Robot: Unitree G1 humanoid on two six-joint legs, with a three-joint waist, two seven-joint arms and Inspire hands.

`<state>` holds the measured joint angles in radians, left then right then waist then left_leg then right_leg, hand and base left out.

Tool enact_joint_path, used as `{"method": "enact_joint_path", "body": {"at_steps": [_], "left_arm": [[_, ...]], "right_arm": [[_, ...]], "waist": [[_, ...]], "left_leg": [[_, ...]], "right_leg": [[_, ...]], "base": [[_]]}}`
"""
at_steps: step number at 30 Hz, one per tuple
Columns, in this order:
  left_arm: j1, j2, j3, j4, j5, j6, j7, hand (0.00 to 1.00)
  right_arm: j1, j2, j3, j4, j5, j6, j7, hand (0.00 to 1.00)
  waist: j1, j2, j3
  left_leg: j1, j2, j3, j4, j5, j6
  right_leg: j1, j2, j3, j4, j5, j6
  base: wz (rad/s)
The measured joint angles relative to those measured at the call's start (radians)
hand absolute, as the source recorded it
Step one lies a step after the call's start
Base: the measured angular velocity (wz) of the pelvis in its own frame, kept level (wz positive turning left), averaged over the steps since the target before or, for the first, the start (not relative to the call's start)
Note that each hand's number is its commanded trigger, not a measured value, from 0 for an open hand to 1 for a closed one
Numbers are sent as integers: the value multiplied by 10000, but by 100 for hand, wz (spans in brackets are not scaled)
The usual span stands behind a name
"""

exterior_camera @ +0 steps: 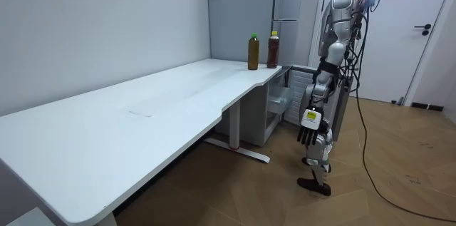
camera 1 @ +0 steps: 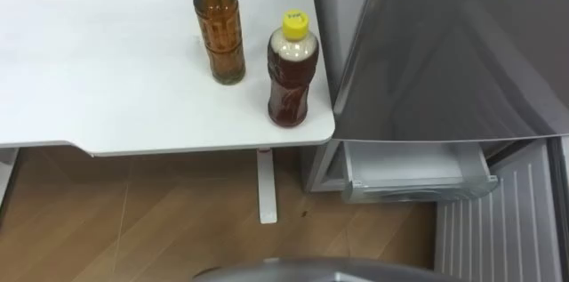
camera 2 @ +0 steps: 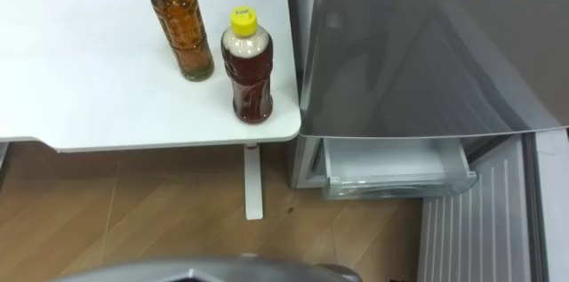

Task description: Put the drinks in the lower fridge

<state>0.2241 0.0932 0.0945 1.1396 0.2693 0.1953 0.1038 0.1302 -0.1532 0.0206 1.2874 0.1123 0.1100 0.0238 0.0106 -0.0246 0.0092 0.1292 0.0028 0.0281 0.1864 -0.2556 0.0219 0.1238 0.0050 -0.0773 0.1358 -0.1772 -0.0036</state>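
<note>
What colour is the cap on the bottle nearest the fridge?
Yellow cap on that bottle; the left eye view shows it best.

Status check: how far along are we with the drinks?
Done: the lower fridge stands open. In hand: nothing; the left hand hangs open at the robot's side. Left: both drinks, the green-capped bottle and yellow-capped bottle, stand upright on the white table, near its fridge-side corner.
</note>
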Motion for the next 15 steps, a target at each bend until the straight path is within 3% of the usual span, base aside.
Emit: {"method": "enact_joint_path", "body": {"at_steps": [10, 15], "left_arm": [[-1, -12, 129, 201, -4, 39, -22, 0], [26, -14, 538, 138, -447, -44, 427, 0]], "right_arm": [[-25, -15, -10, 0, -401, 2, 31, 0], [-29, 1, 8, -4, -437, 12, 9, 0]], "waist": [[48, 28, -26], [244, -25, -54]], "left_leg": [[39, 2, -26, -10, -1, 1], [16, 1, -46, 6, -1, 1]], "right_leg": [[-25, 18, 93, 24, 1, -2], [-33, 16, 73, 40, 0, -3]], "base": [[-3], [1]]}}
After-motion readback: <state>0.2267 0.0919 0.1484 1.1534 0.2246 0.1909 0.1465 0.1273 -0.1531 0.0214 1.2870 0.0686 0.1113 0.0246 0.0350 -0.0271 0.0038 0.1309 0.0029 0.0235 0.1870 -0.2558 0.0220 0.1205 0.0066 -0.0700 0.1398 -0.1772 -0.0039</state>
